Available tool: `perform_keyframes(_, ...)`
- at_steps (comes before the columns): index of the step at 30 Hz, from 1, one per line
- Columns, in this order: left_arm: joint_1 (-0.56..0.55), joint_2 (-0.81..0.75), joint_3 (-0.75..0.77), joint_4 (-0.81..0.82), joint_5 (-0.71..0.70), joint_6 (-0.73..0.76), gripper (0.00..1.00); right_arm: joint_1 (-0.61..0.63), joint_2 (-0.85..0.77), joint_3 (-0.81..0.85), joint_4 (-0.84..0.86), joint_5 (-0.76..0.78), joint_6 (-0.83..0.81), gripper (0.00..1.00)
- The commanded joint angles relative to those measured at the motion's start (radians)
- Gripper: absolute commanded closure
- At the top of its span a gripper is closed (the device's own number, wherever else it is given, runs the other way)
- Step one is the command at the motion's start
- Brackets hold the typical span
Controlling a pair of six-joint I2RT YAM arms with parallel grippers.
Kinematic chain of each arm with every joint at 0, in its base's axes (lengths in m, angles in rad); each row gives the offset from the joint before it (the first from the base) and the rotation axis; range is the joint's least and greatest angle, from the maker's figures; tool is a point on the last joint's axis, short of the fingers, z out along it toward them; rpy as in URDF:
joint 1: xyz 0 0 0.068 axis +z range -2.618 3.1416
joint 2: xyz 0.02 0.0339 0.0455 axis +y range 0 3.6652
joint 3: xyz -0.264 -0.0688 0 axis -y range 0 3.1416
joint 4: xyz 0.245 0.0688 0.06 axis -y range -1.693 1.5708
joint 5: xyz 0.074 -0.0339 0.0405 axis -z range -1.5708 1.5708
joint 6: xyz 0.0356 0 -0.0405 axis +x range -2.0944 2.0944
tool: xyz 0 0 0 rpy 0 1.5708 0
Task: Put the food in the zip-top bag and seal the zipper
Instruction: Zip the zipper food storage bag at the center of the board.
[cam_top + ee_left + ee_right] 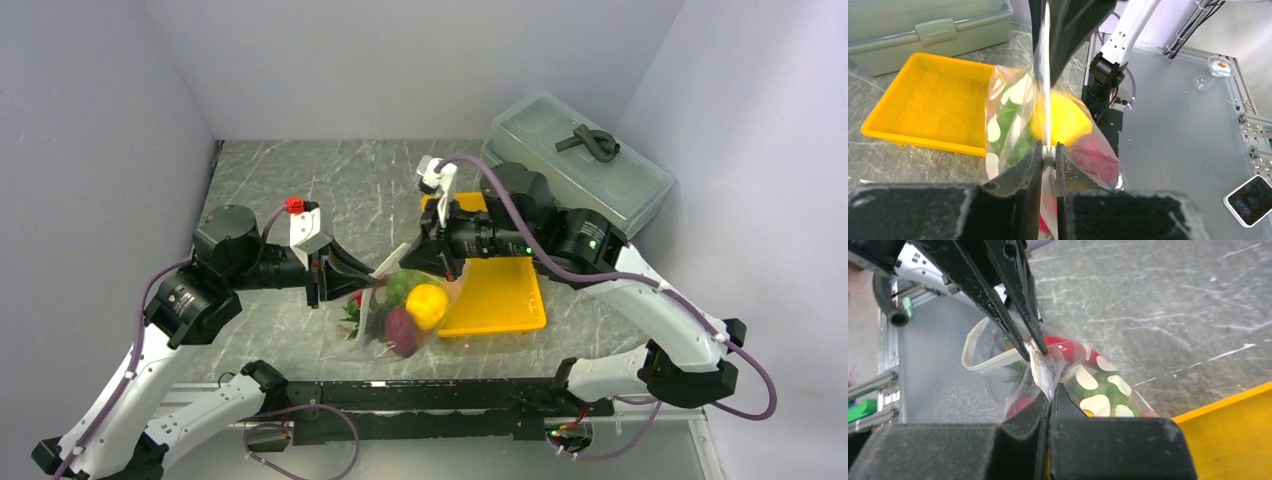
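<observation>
From above, the zip-top bag [385, 320] sits in the middle of the table [290, 180], against the left edge of the yellow tray [500, 295], its mouth raised and stretched between the two arms. The left pincer [374, 272] reaches in from the left and the right pincer [408, 262] from the right, their tips close together at the bag's top edge. Through the clear plastic show a lemon [427, 305], a green piece [402, 287] just behind it and a dark red piece [400, 331] nearer the arm bases. A grey-green lidded box [580, 165] stands at the far right, beyond the tray. In the left wrist view, the left pincer [1048, 151] is almost fully closed, nipping the zipper [1046, 85], a thin whitish strip that runs taut straight up into the black right pincer [1068, 30]. The dotted bag [1008, 120] hangs to either side of the strip, with the lemon [1065, 120] and something red [1095, 157] inside; the tray [933, 100] and box [923, 25] lie to the left. In the right wrist view, the right pincer [1050, 391] is closed tight on the folded whitish edge of the bag's mouth, and the left pincer [1034, 351] meets the same edge just above it. Left of both grips the zipper [970, 356] bows out in a loop, its two sides apart there. The bag [1098, 390] holds a red chili pepper [1060, 347] and green fruit behind white dots, and the tray [1238, 440] shows at the lower right.
</observation>
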Motion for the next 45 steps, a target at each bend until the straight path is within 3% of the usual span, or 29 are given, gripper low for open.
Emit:
perform_keyframes(1, -0.003, -0.017, -0.022, -0.098, 0.025, 0.007, 1.0, -0.012, -0.099, 0.024, 0.164, 0.149, 0.001, 1.0)
perform_keyframes(45, -0.003, -0.061, -0.013, -0.169, -0.021, 0.044, 1.0, -0.02, -0.245, -0.133, 0.211, 0.732, 0.017, 1.0)
